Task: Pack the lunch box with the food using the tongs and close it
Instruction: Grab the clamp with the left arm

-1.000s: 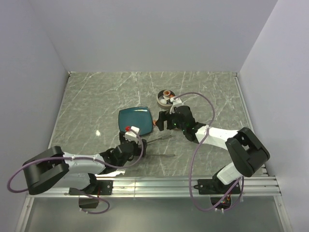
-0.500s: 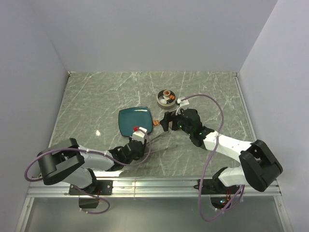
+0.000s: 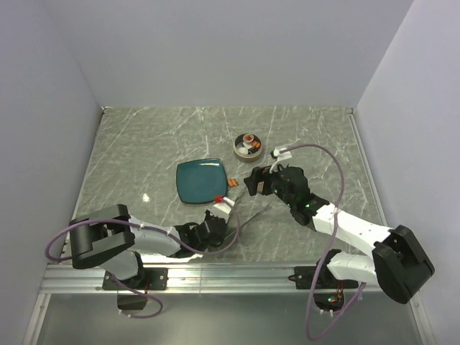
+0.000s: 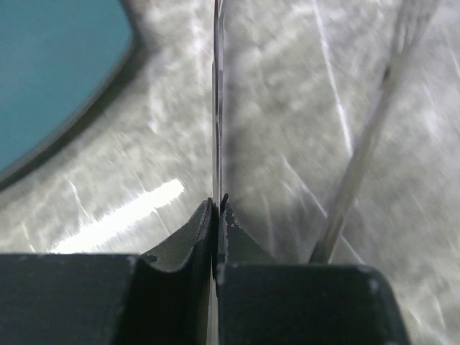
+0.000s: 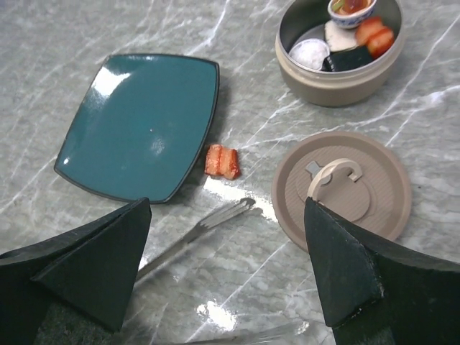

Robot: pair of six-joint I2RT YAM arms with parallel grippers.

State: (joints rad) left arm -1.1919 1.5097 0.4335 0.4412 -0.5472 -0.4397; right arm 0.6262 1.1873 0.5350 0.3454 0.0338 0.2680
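One arm of the tongs [image 4: 216, 108] sits edge-on between the pressed-together fingers of the left gripper [image 4: 216, 208]; the second arm runs free, just right of them. Risk: you are pinching a single blade, so the tongs may twist or refuse to squeeze. One orange food piece [image 5: 221, 161] lies ahead, between the wide-spread fingers of the right gripper [image 5: 227, 203], empty, beside the plate [image 5: 140, 126]. The lid [image 5: 341, 188] lies by its right finger, the lunch box [image 5: 338, 83] beyond, uncovered.

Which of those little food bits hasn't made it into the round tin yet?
The orange-red piece, lying alone on the table beside the teal plate's corner. The other pieces all sit inside the tin.
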